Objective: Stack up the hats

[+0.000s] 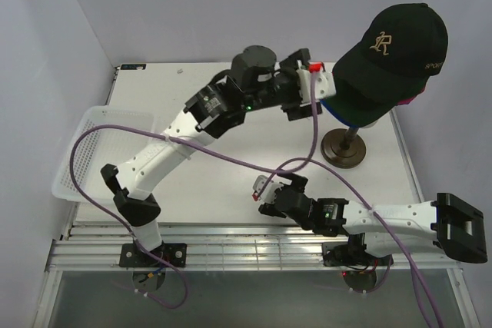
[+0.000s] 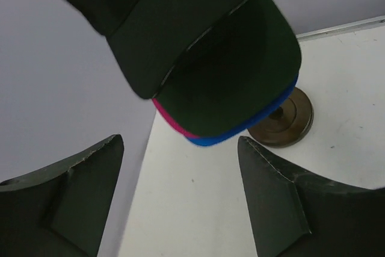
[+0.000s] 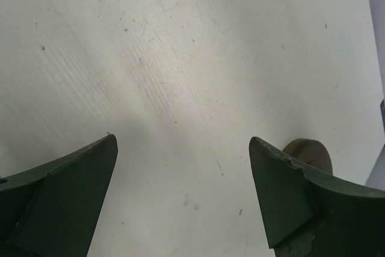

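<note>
Four caps sit stacked on a stand at the back right. The black cap (image 1: 396, 44) with a gold emblem is on top. Beneath it only the edges of the dark green cap (image 1: 360, 107), the blue cap (image 1: 330, 108) and the pink cap (image 1: 415, 100) show. In the left wrist view the black brim (image 2: 174, 34) lies over the green brim (image 2: 240, 82), with pink (image 2: 171, 121) and blue (image 2: 240, 133) edges below. My left gripper (image 1: 317, 86) (image 2: 179, 142) is open and empty, just left of the brims. My right gripper (image 1: 263, 196) (image 3: 181, 141) is open and empty over bare table.
The stand's dark round base (image 1: 344, 147) (image 2: 283, 121) (image 3: 307, 148) rests on the white table under the caps. A white mesh basket (image 1: 92, 151) hangs over the table's left edge. Purple cables trail from both arms across the middle.
</note>
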Available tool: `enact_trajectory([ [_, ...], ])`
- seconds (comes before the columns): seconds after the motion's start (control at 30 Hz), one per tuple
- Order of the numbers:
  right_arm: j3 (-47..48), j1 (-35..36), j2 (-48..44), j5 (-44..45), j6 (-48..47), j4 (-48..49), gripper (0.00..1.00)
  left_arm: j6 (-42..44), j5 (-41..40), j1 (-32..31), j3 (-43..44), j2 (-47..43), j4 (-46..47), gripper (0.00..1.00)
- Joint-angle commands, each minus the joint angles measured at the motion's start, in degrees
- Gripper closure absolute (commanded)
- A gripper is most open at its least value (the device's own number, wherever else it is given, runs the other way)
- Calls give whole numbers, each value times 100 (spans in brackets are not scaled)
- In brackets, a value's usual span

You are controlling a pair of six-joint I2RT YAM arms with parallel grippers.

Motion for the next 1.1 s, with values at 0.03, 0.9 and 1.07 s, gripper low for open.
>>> enact_trajectory([
  [0.03,-204,22,-205,11,959,880,5,1865,-744,-537,-172,-23,1557,15],
  [0.9,-837,22,-1462,99,1013,985,5,4257,-1211,-1091,-1289,478,4125,32],
  [1.07,-828,22,-1498,178,1065,835,5,4302,-1044,-1091,-1279,548,4134,34],
])
